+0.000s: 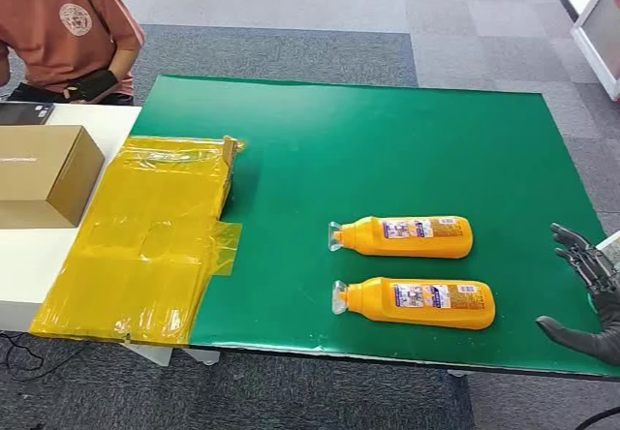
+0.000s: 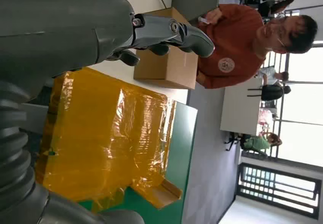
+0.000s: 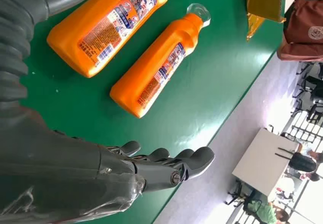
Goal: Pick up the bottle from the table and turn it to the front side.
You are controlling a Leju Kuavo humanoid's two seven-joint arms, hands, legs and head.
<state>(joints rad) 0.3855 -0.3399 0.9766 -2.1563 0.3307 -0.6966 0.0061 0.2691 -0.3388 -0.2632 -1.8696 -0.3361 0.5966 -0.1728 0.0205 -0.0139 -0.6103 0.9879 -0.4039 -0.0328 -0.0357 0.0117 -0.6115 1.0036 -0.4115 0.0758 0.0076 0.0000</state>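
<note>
Right hand [image 1: 588,290] empty, fingers spread, beside two orange bottles [image 1: 413,300] on green table mat [image 1: 365,149], grey carpet [image 1: 293,4] beyond.

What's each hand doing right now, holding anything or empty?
Left hand: open, holds nothing, fingers stretched out near the cardboard box.
Right hand: open, empty, fingers spread beside the two orange bottles, touching neither.

Both orange bottles, near [image 1: 414,301] and far [image 1: 404,236], carry printed blue-and-white labels, and the person's shirt [image 1: 66,23] bears a round white emblem, all too small to read.
</note>
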